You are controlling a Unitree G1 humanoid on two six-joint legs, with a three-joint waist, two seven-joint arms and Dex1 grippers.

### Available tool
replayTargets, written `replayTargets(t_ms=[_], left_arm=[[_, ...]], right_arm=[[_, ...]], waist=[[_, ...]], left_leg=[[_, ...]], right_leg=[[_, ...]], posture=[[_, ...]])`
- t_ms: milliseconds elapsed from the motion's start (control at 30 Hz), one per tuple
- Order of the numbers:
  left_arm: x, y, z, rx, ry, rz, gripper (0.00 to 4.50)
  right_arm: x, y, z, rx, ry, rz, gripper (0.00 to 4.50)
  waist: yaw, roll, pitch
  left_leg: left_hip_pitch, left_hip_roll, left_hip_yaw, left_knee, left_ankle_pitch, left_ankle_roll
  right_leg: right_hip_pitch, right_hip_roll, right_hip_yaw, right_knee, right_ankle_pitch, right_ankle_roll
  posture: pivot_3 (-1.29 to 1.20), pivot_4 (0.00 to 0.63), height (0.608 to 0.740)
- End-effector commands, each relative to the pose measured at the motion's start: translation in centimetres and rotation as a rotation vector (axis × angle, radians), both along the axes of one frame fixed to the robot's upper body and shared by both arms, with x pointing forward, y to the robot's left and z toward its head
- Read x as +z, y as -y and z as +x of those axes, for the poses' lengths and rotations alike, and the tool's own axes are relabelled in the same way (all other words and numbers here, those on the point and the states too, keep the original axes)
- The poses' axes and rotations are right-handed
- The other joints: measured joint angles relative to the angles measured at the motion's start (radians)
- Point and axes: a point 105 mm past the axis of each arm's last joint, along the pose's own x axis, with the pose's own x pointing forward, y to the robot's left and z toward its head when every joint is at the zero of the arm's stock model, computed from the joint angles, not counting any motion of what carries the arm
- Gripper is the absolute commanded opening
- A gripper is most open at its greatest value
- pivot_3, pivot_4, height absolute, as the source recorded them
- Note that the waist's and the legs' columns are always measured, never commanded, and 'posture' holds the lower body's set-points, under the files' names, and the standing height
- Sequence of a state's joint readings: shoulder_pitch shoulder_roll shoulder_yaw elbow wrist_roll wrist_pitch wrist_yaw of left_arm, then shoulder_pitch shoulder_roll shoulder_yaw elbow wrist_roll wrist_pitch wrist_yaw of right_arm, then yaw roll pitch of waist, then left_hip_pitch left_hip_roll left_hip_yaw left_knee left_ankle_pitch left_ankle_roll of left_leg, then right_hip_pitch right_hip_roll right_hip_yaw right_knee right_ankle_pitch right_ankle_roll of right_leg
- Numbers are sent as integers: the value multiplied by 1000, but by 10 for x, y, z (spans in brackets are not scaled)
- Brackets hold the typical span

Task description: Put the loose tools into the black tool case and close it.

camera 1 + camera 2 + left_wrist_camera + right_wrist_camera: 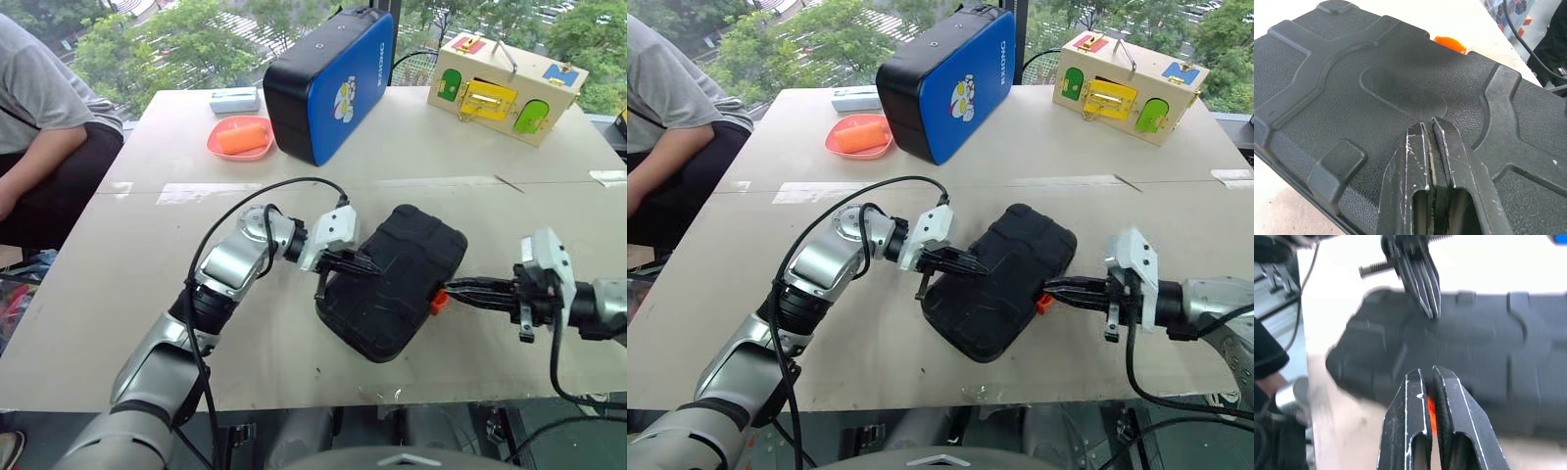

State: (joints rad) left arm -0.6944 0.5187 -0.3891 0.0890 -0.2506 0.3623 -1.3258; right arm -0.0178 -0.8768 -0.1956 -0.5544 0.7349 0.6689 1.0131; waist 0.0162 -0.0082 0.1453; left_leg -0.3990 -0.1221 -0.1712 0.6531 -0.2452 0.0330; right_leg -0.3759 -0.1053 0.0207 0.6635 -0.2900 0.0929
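A: Near the front edge of the pale table [147, 323] — black tool case [397, 284], closed, lying flat and skewed. Lid is pebbled plastic with smooth raised ribs, a sunken oval at its middle, rounded corners.

B: Latch?

A: Small orange latch [438, 300] on the edge facing the right arm. Right gripper [453, 292] has its two black fingers slightly apart, tips right at the latch; whether they touch it I can't tell.

B: And the other arm?

A: Left gripper [370, 268], fingers clenched with nothing between them, tips resting on the textured lid.

B: Back of the table?

A: Larger blue-and-black case [328, 83] standing on edge, glossy rounded shell. Beside it a pink dish [238, 140] holding something orange. Far right corner — wooden latch box [505, 88] with yellow and green doors. A seated person [39, 137] in a grey shirt at the left side.
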Motion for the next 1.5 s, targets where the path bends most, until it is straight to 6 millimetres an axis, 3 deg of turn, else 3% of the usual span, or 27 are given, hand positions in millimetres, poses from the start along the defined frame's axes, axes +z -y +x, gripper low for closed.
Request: replayTargets(t_ms=[33, 133, 233, 333, 467, 567, 900, 1133, 1500], left_arm=[[-18, -2, 2, 34, -28, 60, 25], [-17, -2, 2, 34, -27, 57, 25], [-17, -4, 2, 38, -26, 58, 25], [-18, -7, 2, 40, -25, 62, 25], [-20, -6, 1, 35, -24, 65, 25], [-20, -5, 0, 28, -26, 64, 25], [-27, 0, -1, -30, 29, 119, 25], [-49, -5, 1, -99, 151, 246, 25], [-55, 1, 2, -105, 143, 239, 25]], right_arm=[[-13, -7, 5, -14, 10, -59, 0], [-37, 1, 8, -47, -19, -138, 0], [-47, 14, 3, -61, -39, -182, 0], [-48, 24, -3, -76, -44, -188, 0], [-33, 26, -3, -138, -48, -92, 0], [-45, 32, -10, -149, -84, -129, 0], [-87, 13, -7, -118, -96, -182, 0], [-61, -4, 9, -80, -1, -125, 0], [-5, -35, 17, -3, 88, -21, 0]], waist=[[2, 0, 0], [2, 0, 0], [0, 0, 0], [-3, 0, 0], [-3, 0, 0], [-1, 0, 0], [-2, -1, -1], [0, -2, -2], [-13, -2, -2]], left_leg=[[0, 0, 0, 0, 0, 0], [0, 0, 0, 0, 0, 0], [0, 0, 0, 0, 0, 0], [0, 0, 0, 0, 0, 0], [0, 0, 0, 0, 0, 0], [0, 0, 0, 0, 0, 0], [0, 0, 0, 0, 0, 0], [0, -1, -1, 0, 0, 0], [2, 0, -1, 0, 0, 0]], right_leg=[[0, 0, 0, 0, 0, 0], [0, 0, 0, 0, 0, 0], [0, 0, 0, 0, 0, 0], [0, 1, 0, 0, 0, 0], [0, 1, 0, 0, 0, 0], [0, 1, 0, 0, 0, 0], [0, 1, 0, 0, 0, 0], [0, 1, 0, 0, 0, 0], [0, 1, 1, 1, 1, 0]], posture=[[0, 150, 735], [0, 150, 735], [0, 150, 735], [0, 150, 735], [0, 150, 735], [0, 150, 735], [0, 150, 735], [0, 150, 735], [0, 150, 735]])
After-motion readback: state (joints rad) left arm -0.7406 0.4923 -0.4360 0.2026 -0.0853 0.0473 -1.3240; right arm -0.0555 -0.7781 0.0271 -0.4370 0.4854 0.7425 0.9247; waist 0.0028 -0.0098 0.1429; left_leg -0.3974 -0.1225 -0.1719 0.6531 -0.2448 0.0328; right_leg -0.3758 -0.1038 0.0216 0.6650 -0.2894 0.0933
